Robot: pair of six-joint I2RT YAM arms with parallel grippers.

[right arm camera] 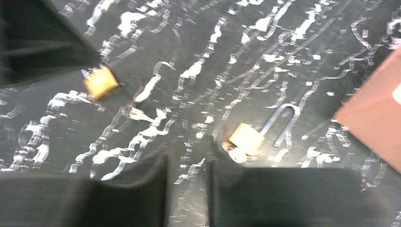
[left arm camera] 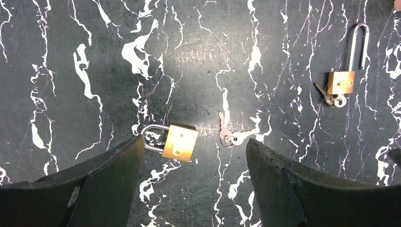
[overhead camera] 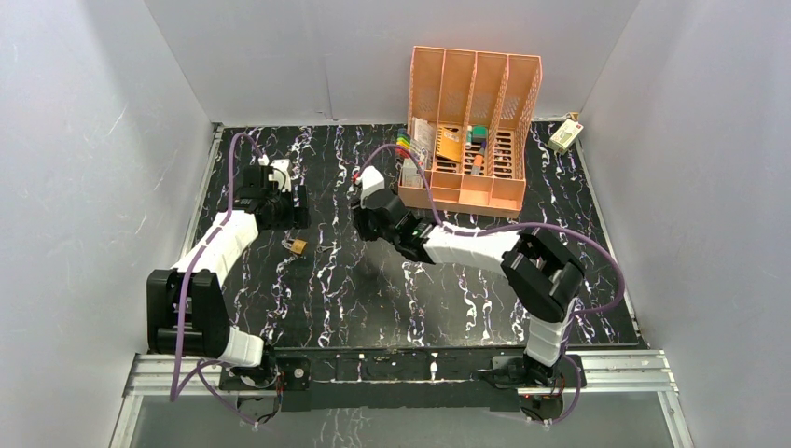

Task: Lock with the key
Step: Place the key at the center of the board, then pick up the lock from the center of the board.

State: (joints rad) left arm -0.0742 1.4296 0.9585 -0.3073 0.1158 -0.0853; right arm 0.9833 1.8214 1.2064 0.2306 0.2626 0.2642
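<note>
Left gripper (left arm camera: 195, 146): jaws are spread wide, nothing is held. It is poised over the black, white-veined marble-pattern tabletop (left arm camera: 71, 28).

Small brass padlock with short steel shackle (left arm camera: 178, 142): it is laid flat on the tabletop with the shackle seated in the body. It is seen between the left fingertips, closer to the left-hand finger (left arm camera: 108, 184), with the shackle just beside that finger's tip. They do not touch.

Two loose small silver keys on a ring: they are laid flat just beside the small padlock's body, apart from it, on the side of the other finger.

Second brass padlock with long steel shackle (left arm camera: 347, 71): it is seen well apart from the first, shackle raised out of the body on one side. A small bunch of keys (left arm camera: 331, 98) is seen at the base of its body; whether one is inserted cannot be told.

Right gripper (right arm camera: 187, 146): jaws are drawn nearly together with a narrow gap left, nothing is gripped. The wrist view is blurred. The long-shackle padlock is seen just beyond the fingertips.

Orange plastic slotted desk organiser (overhead camera: 471, 131): it is placed at the far side of the tabletop, near the right gripper. A small white box (overhead camera: 565, 136) is seen beside it against the right wall.
</note>
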